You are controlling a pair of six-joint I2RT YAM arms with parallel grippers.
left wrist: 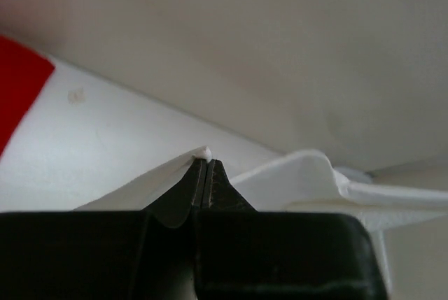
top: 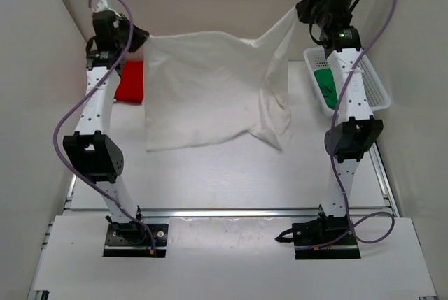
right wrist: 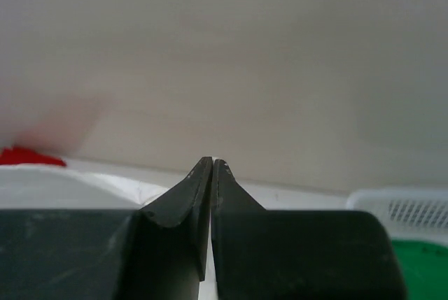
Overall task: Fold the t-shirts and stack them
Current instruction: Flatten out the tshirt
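Observation:
The white t-shirt (top: 210, 90) hangs spread out in the air between both arms, its lower edge near the table. My left gripper (top: 145, 40) is shut on its upper left corner. In the left wrist view a tuft of white t-shirt (left wrist: 202, 152) pokes out at the fingertips of the left gripper (left wrist: 207, 163). My right gripper (top: 299, 12), held higher, is shut on the upper right corner, and a sliver of cloth shows between its jaws in the right wrist view (right wrist: 212, 163). The red t-shirt (top: 130, 82) lies on the table at the far left. The green t-shirt (top: 325, 84) lies in the basket.
A white mesh basket (top: 374, 87) stands at the far right of the table, beside the right arm; its rim (right wrist: 413, 202) shows in the right wrist view. Beige walls close in the back and both sides.

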